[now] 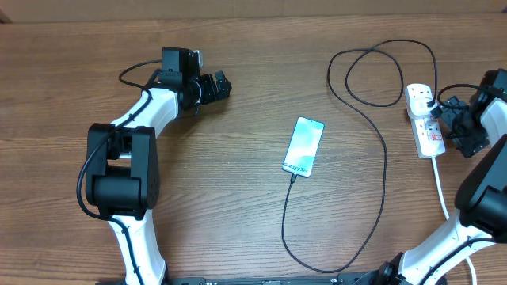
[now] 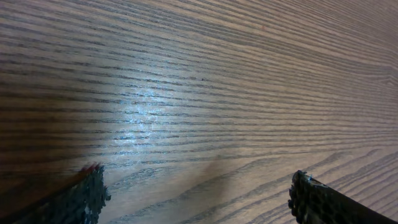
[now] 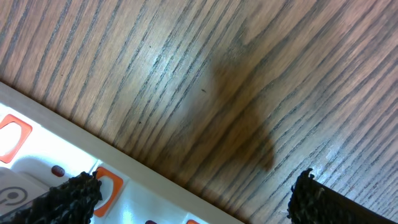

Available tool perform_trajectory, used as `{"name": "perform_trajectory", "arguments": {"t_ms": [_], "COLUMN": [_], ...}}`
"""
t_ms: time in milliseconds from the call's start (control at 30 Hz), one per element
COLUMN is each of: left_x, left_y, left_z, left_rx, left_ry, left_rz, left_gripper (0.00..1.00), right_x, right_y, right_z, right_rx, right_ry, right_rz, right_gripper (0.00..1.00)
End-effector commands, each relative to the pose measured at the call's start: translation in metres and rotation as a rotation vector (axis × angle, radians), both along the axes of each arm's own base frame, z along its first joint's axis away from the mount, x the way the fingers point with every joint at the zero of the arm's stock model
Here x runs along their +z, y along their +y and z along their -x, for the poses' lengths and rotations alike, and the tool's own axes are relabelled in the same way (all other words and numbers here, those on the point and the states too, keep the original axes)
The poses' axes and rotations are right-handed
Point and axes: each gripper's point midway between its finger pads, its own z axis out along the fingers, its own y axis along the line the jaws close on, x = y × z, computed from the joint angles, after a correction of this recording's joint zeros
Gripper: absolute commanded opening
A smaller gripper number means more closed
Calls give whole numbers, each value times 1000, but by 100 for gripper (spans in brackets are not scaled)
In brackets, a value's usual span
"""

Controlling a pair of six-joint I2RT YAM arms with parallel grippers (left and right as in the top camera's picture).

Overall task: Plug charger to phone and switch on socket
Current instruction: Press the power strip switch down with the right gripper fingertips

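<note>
The white plastic power strip (image 3: 37,155) at the wooden desk's (image 3: 249,74) right edge is light and, I judge, apt to skid, so its stiff red switch (image 3: 107,186) wants a straight-down press. My right hand (image 3: 196,202) hovers above it, 2 fingers apart, empty, one tip just beside that switch.

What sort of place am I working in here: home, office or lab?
Probably a lab or test bench: a wood-grain table, a left arm and right arm at it, and only a phone, charger and socket laid out.
</note>
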Motion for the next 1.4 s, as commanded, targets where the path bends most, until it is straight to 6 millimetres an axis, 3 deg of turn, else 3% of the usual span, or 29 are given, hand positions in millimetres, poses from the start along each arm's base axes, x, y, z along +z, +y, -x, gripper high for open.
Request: {"name": "perform_trajectory", "arguments": {"t_ms": [0, 1067, 1367], "left_x": [-26, -26, -26], "left_y": [15, 15, 15], "left_z": [11, 11, 11], "left_rx": [38, 38, 38], "left_ry": [64, 64, 64], "left_rz": [-65, -65, -65], "left_gripper": [99, 100, 100], "right_x": [-23, -27, -27], "right_y": [31, 40, 39], "right_z": [7, 23, 22], "right_rx": [72, 71, 141], "right_ry": [70, 132, 137], "right_rz": [-78, -116, -106], "right_gripper": [100, 100, 100]}}
